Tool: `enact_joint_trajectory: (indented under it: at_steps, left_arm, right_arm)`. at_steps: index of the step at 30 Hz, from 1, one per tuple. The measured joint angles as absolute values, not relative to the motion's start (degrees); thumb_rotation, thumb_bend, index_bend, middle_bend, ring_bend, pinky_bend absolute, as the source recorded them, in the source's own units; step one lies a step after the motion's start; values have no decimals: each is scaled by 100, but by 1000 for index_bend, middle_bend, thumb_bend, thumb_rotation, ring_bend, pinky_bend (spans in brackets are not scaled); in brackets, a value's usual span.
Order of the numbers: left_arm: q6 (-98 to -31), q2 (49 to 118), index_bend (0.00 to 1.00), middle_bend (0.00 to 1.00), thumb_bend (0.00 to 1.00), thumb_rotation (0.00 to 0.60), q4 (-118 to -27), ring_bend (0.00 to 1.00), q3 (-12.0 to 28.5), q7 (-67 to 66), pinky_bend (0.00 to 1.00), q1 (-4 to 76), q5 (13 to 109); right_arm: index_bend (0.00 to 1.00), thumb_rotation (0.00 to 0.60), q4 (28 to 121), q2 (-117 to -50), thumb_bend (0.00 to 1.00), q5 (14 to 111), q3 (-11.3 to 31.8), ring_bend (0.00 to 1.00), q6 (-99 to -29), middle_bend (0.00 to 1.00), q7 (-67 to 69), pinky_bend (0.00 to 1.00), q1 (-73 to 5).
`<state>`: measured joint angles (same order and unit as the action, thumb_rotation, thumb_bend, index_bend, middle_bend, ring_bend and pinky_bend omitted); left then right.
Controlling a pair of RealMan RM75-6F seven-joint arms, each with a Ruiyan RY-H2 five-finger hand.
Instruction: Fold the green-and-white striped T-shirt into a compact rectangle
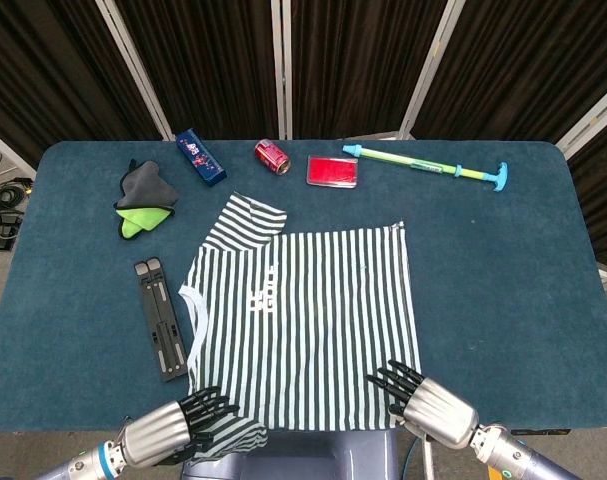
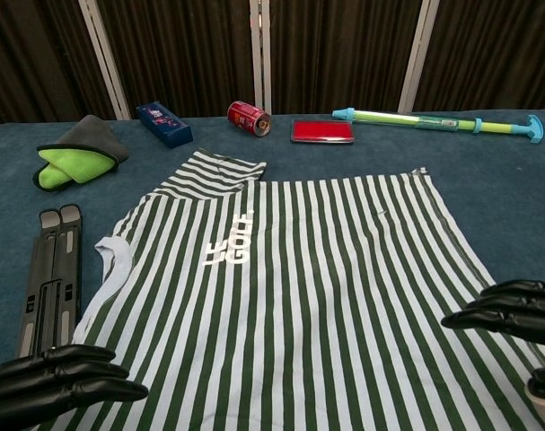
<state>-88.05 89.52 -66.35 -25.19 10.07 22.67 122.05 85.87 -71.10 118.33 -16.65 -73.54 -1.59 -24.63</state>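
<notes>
Chest view crops T-shirt [image 2: 290, 296] near hem.

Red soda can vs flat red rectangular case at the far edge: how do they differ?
The red soda can is a cylinder lying on its side; the flat red rectangular case is a low slab lying flat. The can carries printed markings and a metal end; the case is plain red with a pale rim. Both are red and sit beyond the striped T-shirt.
</notes>
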Motion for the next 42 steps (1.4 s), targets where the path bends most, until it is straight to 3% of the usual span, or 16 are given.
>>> enact_joint_trajectory:
  at_steps: [42]
  left_arm:
    - [-9205,8548,679,0,574,600,-6425,0,-2881,1085,0,1962,12769]
  right_arm:
    - [738,600,9258,-6853,479,12557,-2186,0,-7069,22,-659,0,-2529]
